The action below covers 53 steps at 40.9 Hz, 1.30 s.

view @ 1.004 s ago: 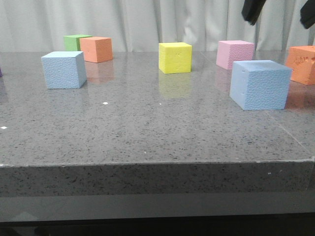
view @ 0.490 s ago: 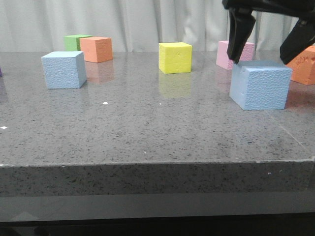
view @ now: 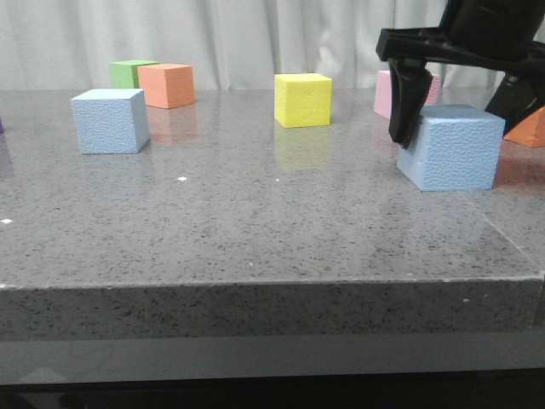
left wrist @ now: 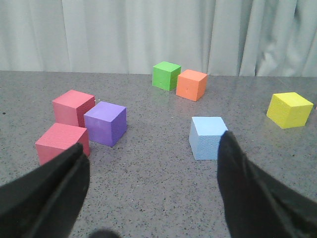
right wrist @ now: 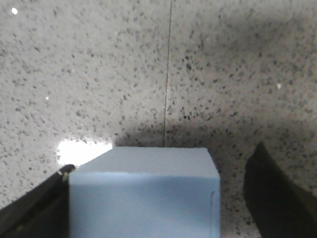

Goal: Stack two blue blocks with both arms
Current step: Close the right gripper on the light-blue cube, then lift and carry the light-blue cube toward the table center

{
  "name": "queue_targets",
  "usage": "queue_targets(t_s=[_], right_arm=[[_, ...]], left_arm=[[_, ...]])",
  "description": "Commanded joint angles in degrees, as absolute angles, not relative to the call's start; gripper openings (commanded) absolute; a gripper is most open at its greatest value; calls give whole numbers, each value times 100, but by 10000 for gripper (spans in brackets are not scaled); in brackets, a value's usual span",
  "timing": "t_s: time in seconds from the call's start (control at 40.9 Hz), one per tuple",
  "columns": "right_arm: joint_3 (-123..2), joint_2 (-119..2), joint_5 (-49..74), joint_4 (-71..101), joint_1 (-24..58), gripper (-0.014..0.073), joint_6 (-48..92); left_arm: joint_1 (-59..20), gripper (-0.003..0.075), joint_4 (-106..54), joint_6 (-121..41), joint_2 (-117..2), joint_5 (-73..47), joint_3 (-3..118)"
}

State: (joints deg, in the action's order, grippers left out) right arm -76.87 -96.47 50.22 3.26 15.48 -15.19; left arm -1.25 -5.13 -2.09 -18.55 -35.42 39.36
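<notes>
One blue block (view: pixel 111 121) sits on the table at the left; it also shows in the left wrist view (left wrist: pixel 209 138), ahead of my open, empty left gripper (left wrist: pixel 151 188). The left gripper is out of the front view. The second blue block (view: pixel 451 146) sits at the right. My right gripper (view: pixel 451 128) is open and straddles it, with one black finger (view: pixel 407 102) at its left side and the other at its far right. In the right wrist view this block (right wrist: pixel 143 198) lies between the fingers of the right gripper (right wrist: pixel 158 198). One finger touches it and the other stands apart.
A yellow cube (view: pixel 303 100), a pink cube (view: pixel 387 92) and an orange cube (view: pixel 530 128) stand near the right block. Orange (view: pixel 167 85) and green (view: pixel 128 72) cubes stand at the back left. Two red cubes (left wrist: pixel 63 141) and a purple cube (left wrist: pixel 105 123) lie left of the left block.
My right gripper has come down from the top of the view, and its open fingers now straddle the right blue block. The blocks have not moved.
</notes>
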Motion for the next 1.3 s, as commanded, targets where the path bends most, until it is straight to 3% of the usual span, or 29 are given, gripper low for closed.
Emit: queue_targets(t_s=[0.0, 0.147, 0.318, 0.416, 0.832, 1.004, 1.273], right_arm=[[-7875, -9473, 4967, 351, 1563, 652, -1525], [-7875, -9479, 5006, 351, 1563, 640, -1525], [-7875, -9479, 4970, 351, 1563, 488, -1525], [-7875, -9479, 4989, 367, 1563, 442, -1525], [-8103, -9466, 5375, 367, 1617, 435, -1513], [-8637, -9472, 5579, 360, 2013, 435, -1674], [-9089, -9514, 5582, -749, 2947, 435, -3185]], left_arm=[[-112, 533, -569, -158, -1951, -3035, 4071], [-112, 533, -569, -158, -1951, -3035, 4071], [-112, 533, -569, -158, -1951, -3035, 4071], [-112, 533, -569, -158, -1951, -3035, 4071], [-112, 533, -569, -158, -1951, -3035, 4071], [-112, 533, -569, -158, -1951, -3035, 4071], [-112, 533, -569, -158, -1951, -3035, 4071]])
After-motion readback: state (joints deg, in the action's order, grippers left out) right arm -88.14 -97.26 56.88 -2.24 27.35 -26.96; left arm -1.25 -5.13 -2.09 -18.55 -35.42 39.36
